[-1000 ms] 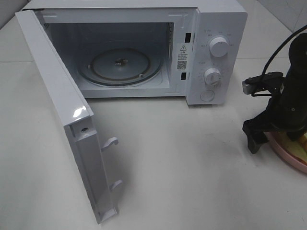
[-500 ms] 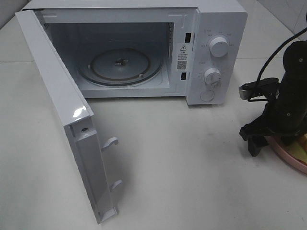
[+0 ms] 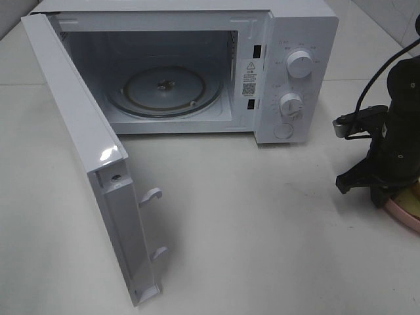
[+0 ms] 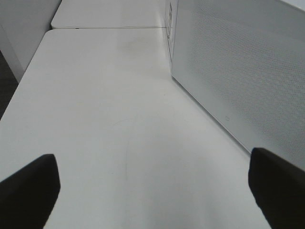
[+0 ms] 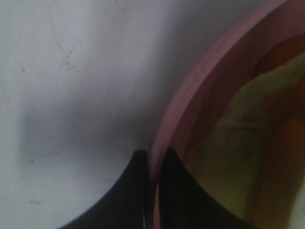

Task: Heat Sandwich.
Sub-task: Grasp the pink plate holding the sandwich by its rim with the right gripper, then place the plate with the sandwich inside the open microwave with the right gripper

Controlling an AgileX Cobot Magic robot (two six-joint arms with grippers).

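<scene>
Right wrist view: right gripper (image 5: 152, 156) pinching the pink plate (image 5: 187, 95) rim, sandwich (image 5: 228, 162) on it; left gripper (image 4: 152, 183) spread wide.

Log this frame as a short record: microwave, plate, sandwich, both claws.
microwave: door swung open, turntable bare
plate: on table, right of the microwave
sandwich: on plate, not yet in the microwave
right claw: shut on plate rim
left claw: open, empty, beside the microwave
</scene>
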